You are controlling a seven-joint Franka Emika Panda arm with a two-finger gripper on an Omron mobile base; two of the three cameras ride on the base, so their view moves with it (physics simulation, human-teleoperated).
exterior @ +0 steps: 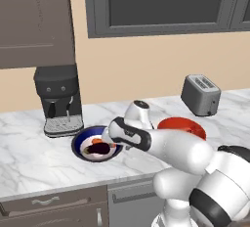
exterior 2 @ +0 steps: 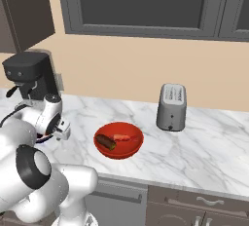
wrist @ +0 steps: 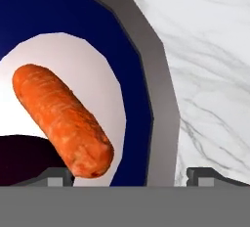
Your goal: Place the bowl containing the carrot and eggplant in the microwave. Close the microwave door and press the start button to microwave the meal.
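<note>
Hovering over the bowl's (wrist: 156,99) rim, the gripper (wrist: 129,174) has its jaws wide apart astride it, not yet clamped; the carrot (wrist: 61,118) and eggplant (wrist: 24,160) lie inside.

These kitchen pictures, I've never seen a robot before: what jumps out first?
The big white robot arm fills the foreground, bent over the marble counter with its claw straddling the rim of a dark blue bowl. In that bowl an orange carrot lies against a dark purple eggplant. Nearby sit a red bowl, a toaster and a coffee machine.
</note>
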